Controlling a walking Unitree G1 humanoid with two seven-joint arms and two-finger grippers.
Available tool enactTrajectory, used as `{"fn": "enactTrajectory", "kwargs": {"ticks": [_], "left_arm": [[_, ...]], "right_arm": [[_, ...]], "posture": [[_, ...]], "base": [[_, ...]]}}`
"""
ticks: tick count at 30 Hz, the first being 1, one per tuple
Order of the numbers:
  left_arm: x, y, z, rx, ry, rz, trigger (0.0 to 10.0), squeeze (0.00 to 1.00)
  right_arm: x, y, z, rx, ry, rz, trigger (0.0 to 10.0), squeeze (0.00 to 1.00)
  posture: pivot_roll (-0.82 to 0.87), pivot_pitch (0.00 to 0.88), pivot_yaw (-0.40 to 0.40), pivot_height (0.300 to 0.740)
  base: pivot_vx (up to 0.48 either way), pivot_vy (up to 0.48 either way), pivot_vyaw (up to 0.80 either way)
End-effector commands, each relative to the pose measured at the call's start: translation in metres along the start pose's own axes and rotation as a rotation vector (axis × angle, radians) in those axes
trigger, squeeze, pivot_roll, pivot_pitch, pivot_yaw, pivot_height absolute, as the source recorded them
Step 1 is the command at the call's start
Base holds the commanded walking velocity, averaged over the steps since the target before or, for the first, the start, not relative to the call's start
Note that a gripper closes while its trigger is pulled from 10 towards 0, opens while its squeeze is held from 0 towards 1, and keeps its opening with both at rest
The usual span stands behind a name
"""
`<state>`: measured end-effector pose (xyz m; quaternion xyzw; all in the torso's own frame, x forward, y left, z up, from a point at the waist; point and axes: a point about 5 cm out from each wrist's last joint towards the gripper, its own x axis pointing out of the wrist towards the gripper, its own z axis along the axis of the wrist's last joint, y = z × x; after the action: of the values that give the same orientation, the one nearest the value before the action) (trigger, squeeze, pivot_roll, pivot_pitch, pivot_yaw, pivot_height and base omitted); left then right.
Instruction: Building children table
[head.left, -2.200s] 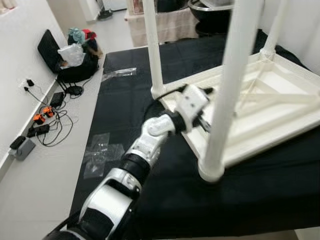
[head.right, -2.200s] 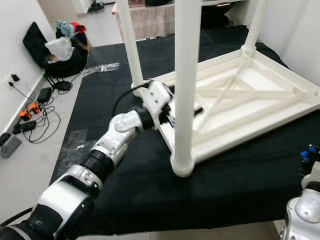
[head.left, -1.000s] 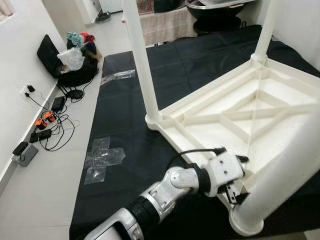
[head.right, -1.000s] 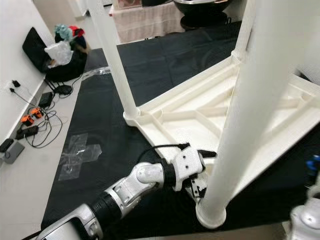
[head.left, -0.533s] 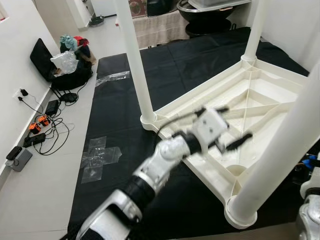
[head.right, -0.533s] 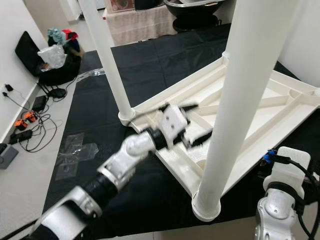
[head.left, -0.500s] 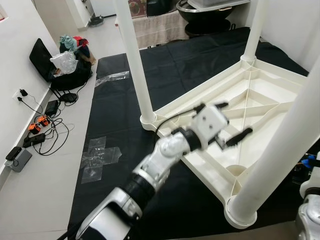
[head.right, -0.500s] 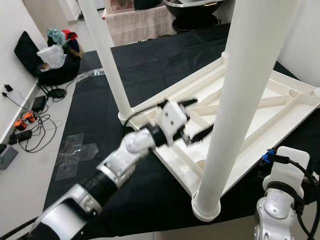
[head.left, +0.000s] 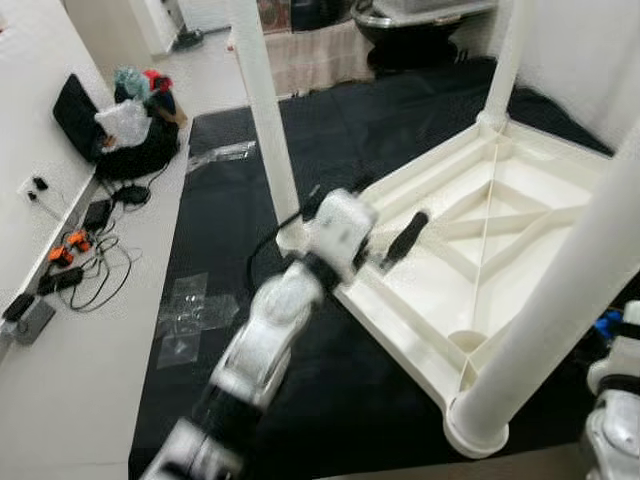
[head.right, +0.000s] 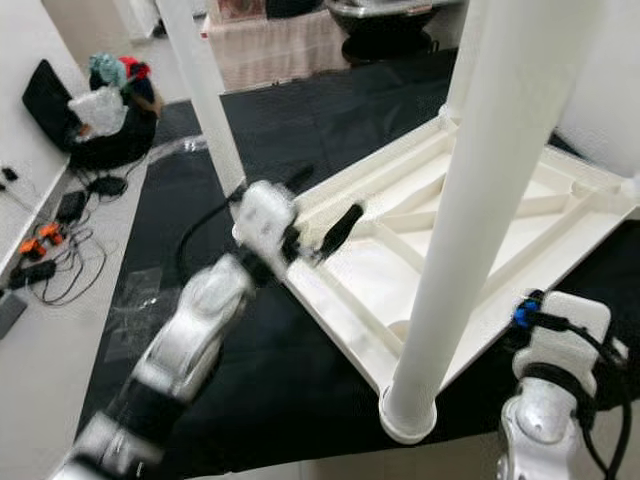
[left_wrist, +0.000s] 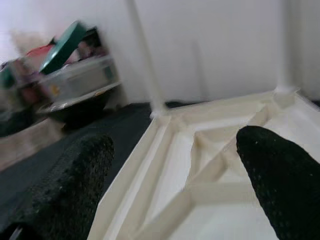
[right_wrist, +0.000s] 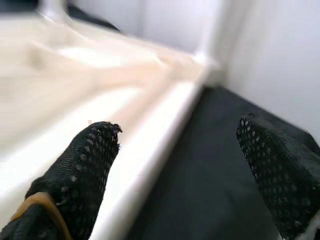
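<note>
The table (head.left: 520, 240) lies upside down on the black mat (head.left: 230, 190) with 4 legs visibly fitted, so assembly looks nearly done, while both the left gripper (head.left: 400, 240) and right gripper (right_wrist: 175, 165) hover open and empty.

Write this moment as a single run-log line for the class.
left gripper: open, empty, over upturned table underside | right gripper: open, beside table edge | legs fitted: four seen | black cloth: under table

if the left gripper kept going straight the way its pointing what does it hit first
Probably the ribbed underside of the upturned table. The left gripper, fingers open, points across it toward the far leg at the corner. Depth is unclear, so it might skim over the ribs and reach that leg first.
</note>
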<state>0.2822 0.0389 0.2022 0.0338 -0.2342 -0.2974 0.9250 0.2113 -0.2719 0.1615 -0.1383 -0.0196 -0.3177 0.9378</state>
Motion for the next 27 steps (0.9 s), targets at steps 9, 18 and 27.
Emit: {"fn": "enactTrajectory", "kwargs": {"ticks": [9,18,27], "left_arm": [[-0.028,0.024,0.005,0.054,0.075,0.149,10.0,0.0],[-0.029,0.02,0.014,0.064,0.1,0.124,10.0,0.0],[-0.026,0.022,0.017,0.062,0.1,0.141,10.0,0.0]], "right_arm": [[0.008,0.001,0.01,0.001,-0.054,-0.025,10.0,0.0],[0.031,-0.052,0.009,-0.081,-0.012,-0.329,10.0,0.0],[0.017,-0.031,-0.003,-0.071,0.024,-0.168,10.0,0.0]], "posture": [[-0.02,0.045,0.04,0.74],[-0.03,0.048,0.046,0.74],[-0.03,0.055,0.047,0.74]], "base": [[-0.195,0.0,0.0],[-0.318,0.0,0.0],[-0.325,0.0,0.0]]}}
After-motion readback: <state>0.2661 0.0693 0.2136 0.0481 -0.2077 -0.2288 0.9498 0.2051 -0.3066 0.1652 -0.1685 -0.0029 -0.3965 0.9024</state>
